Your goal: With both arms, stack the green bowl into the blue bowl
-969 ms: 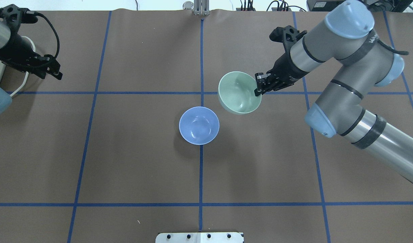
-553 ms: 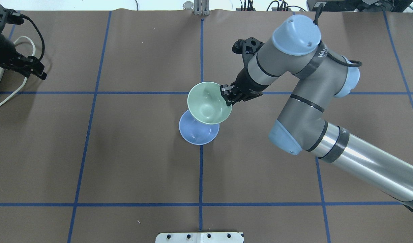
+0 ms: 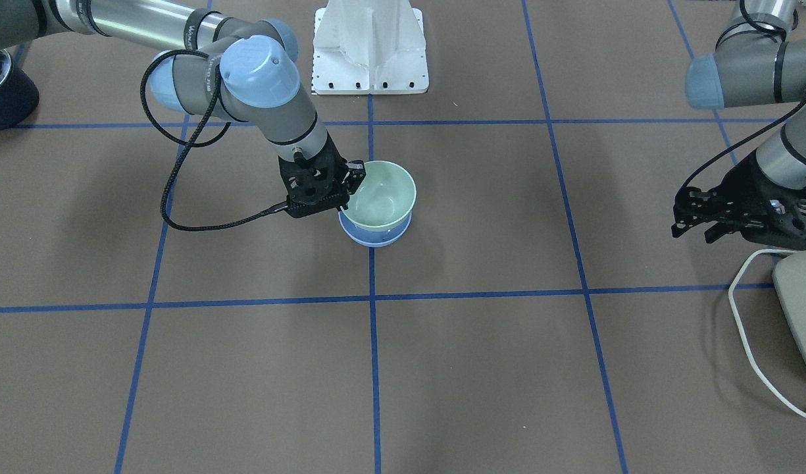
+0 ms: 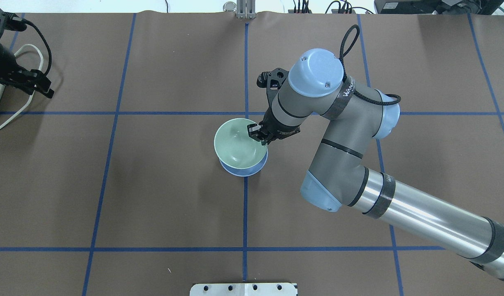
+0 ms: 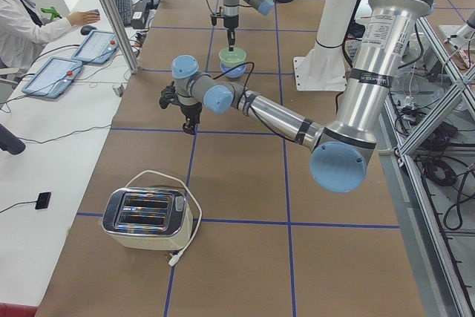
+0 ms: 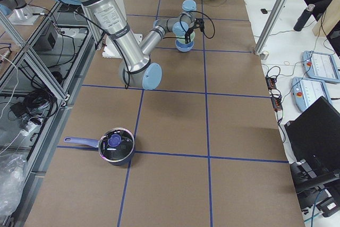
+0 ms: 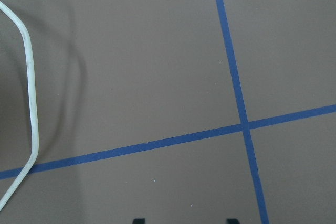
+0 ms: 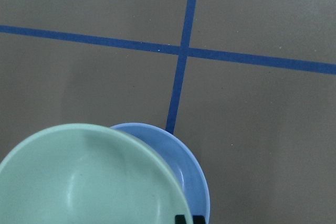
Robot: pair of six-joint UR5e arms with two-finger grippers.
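The right gripper [image 4: 255, 132], jaws clamped on the rim of the glossy mint-green plastic bowl [image 4: 235, 144], has carried it over the periwinkle-blue plastic bowl [image 4: 244, 172], ready for lowering; the left gripper [image 3: 700, 232] waits open, empty.

Brown taped table [image 4: 153, 197] — blue bowl [image 4: 242, 172], toaster [image 5: 147, 217], saucepan [image 6: 116, 144]

R arm [image 4: 400, 209] at centre, wrist down — R gripper [image 4: 256, 132] fingers pinch green bowl [image 4: 235, 144] rim; L gripper [image 3: 693, 230] fingers spread.

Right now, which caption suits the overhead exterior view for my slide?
Right gripper holds the pale mint-green plastic bowl by its rim over the periwinkle-blue plastic bowl.
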